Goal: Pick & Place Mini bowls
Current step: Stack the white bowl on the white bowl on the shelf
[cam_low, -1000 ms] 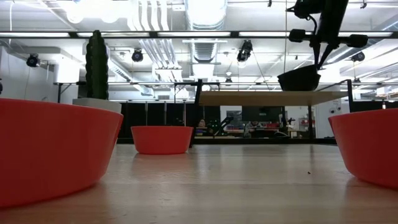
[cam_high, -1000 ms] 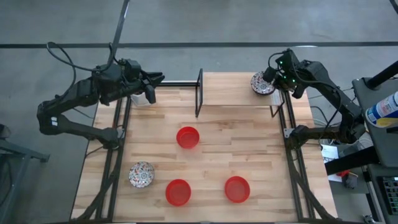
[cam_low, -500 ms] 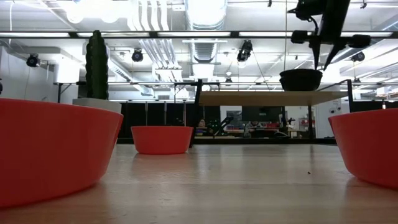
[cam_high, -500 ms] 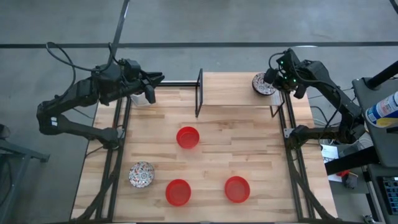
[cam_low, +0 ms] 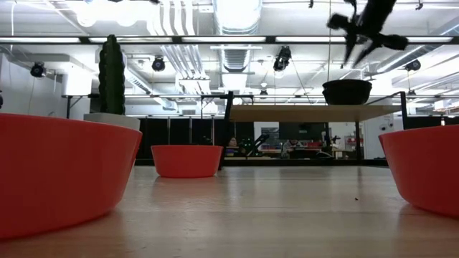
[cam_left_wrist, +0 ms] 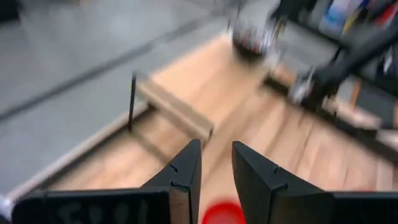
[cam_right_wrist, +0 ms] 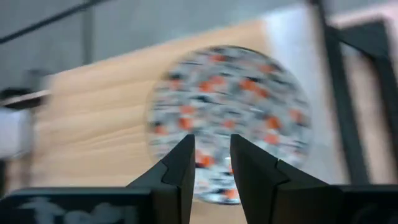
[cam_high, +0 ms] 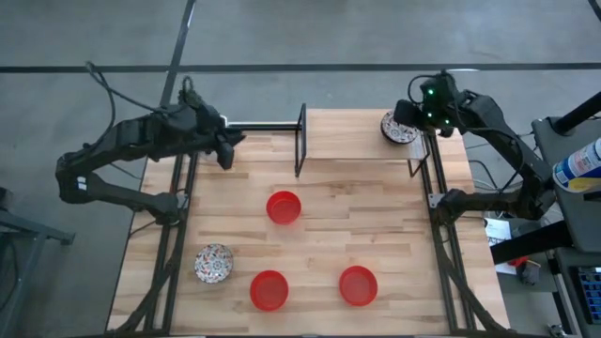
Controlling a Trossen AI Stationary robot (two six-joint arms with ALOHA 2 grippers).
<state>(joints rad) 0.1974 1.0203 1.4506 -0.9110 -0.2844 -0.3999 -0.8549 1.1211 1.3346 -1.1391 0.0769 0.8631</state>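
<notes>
A floral mini bowl (cam_high: 395,127) sits upright on the raised wooden shelf (cam_high: 352,136) at the far right; in the low view the floral mini bowl (cam_low: 346,92) is a dark shape on the shelf (cam_low: 308,112). My right gripper (cam_high: 414,115) hovers open just above this bowl (cam_right_wrist: 227,118), apart from it, as the low view of my right gripper (cam_low: 361,51) shows. Three red bowls (cam_high: 284,207) (cam_high: 269,289) (cam_high: 358,284) and a second floral bowl (cam_high: 214,264) rest on the table. My left gripper (cam_high: 227,150) hangs open over the far left corner. A third floral bowl is not in view.
A cactus in a white pot (cam_low: 111,79) stands at the far left. The shelf's black frame legs (cam_high: 300,141) rise mid-table at the far side. Bare wood (cam_high: 376,225) lies between the red bowls and the shelf. The arms' black frames run along both table sides.
My right gripper set the tilted floral bowl level on the shelf, let it go and rose clear above it. My left gripper swung from the far left corner a little toward the near edge and tipped over the table.
</notes>
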